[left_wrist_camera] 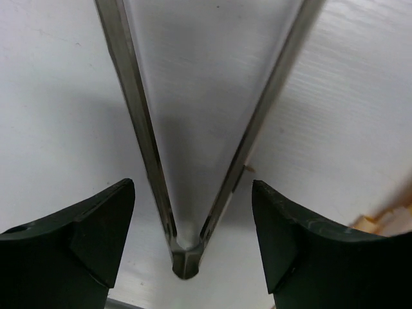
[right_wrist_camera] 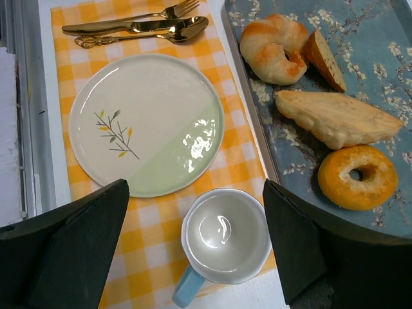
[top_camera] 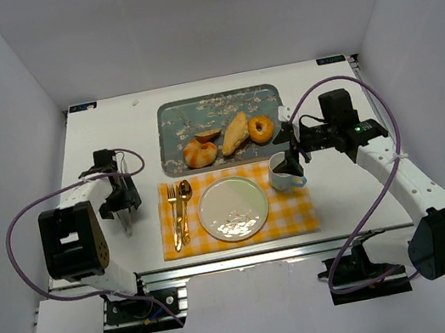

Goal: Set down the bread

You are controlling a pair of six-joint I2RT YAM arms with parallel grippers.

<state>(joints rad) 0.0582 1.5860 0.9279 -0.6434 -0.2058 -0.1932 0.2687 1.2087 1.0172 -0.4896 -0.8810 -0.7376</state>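
Several breads lie on a blue floral tray (top_camera: pixel 171 117): a croissant-like roll (top_camera: pixel 199 153) (right_wrist_camera: pixel 273 41), a slice (top_camera: pixel 208 135) (right_wrist_camera: pixel 324 58), a long loaf (top_camera: pixel 235 132) (right_wrist_camera: pixel 338 118) and a ring-shaped bagel (top_camera: pixel 261 129) (right_wrist_camera: pixel 358 176). A white and pale green plate (top_camera: pixel 232 208) (right_wrist_camera: pixel 147 122) sits bare on a yellow checked mat (top_camera: pixel 295 211). My right gripper (top_camera: pixel 293 162) (right_wrist_camera: pixel 196 241) is open above a blue-handled cup (top_camera: pixel 285 172) (right_wrist_camera: pixel 224 235), not gripping it. My left gripper (top_camera: pixel 125 211) (left_wrist_camera: pixel 193 235) is open over metal tongs (left_wrist_camera: pixel 187 251) lying on the white table, its fingers either side of the hinge.
A gold fork (top_camera: pixel 174 214), knife and spoon (top_camera: pixel 185 192) lie on the mat left of the plate, also seen in the right wrist view (right_wrist_camera: pixel 135 26). White walls enclose the table on three sides. The arm bases and cables sit at the near edge.
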